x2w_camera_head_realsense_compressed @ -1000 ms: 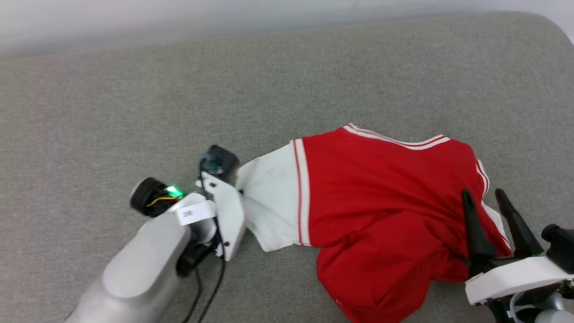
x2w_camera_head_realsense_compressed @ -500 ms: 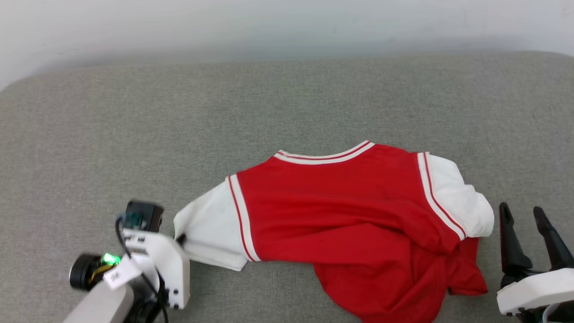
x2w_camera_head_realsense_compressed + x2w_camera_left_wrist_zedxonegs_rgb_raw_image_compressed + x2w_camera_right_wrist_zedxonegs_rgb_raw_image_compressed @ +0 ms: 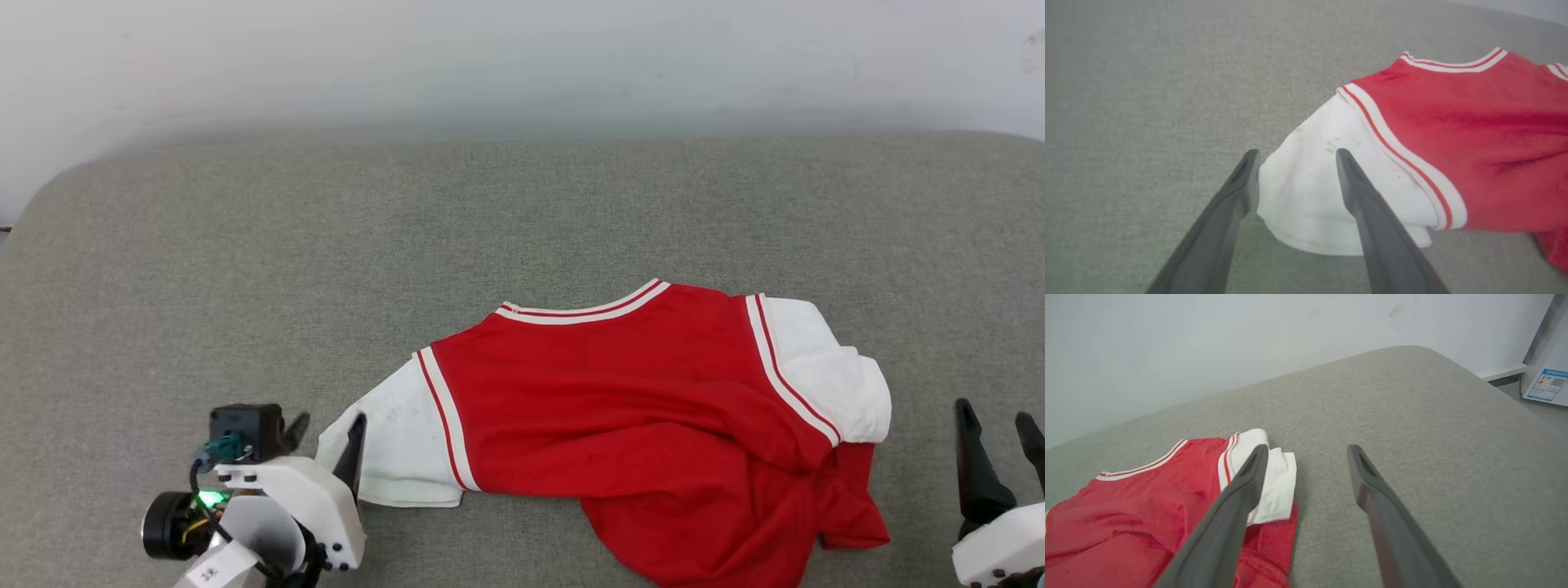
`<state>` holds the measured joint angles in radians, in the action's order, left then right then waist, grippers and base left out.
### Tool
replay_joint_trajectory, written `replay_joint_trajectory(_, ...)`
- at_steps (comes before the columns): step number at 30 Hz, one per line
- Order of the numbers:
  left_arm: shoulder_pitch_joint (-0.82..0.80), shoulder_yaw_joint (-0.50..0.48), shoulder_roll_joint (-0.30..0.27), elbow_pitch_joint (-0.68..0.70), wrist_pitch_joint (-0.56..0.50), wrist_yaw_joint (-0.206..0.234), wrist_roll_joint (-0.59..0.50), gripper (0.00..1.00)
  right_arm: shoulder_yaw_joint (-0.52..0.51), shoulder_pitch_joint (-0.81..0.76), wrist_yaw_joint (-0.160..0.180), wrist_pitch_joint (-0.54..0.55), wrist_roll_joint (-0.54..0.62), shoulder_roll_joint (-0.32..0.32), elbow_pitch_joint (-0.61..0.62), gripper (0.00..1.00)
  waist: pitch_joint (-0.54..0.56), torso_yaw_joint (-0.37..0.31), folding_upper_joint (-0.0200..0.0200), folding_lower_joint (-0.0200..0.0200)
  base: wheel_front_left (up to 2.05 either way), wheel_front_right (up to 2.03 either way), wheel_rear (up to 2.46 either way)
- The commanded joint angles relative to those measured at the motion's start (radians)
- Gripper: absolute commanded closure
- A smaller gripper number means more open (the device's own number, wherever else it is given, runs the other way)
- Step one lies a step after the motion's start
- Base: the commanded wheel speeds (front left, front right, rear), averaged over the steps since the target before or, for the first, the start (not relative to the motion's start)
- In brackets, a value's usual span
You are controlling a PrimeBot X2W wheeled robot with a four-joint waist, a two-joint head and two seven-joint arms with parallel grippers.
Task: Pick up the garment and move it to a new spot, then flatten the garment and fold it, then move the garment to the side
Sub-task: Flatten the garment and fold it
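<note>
L gripper (image 3: 325,437) is seen at lower left w/ jaws spread wide; nothing is clamped. In the left wrist view the end of one white sleeve (image 3: 1310,204) of the garment (image 3: 620,408) is seen btwn its fingers (image 3: 1367,204), one of them overlapping the cloth. R gripper (image 3: 998,416) is likewise held wide open and empty, near the opposite sleeve (image 3: 824,376) but apart from it. The garment is spread rumpled, plain red side up, striped collar trim toward the wall (image 3: 490,65), on the grey cushion (image 3: 326,245), approx. centre-right.
</note>
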<state>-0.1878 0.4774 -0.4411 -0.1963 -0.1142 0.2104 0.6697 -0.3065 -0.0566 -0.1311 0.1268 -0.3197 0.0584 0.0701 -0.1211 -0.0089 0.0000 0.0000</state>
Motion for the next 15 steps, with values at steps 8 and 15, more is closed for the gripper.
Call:
replay_joint_trajectory(8, -0.025, -0.041, 0.022, 0.065, 0.235, 0.02, -0.07, 0.0, -0.037, 0.069, 0.001, 0.183, -0.087, 0.101, -0.125, 0.0, 0.0, 0.02, 0.0, 0.0, 0.0, 0.0, 0.0)
replay_joint_trajectory(15, -0.049, -0.055, 0.043, 0.157, 0.333, 0.046, -0.118, 0.0, 0.039, 0.192, 0.001, 0.384, -0.14, 0.231, -0.202, 0.0, -0.053, 0.071, 0.0, 0.0, 0.0, 0.0, 0.0)
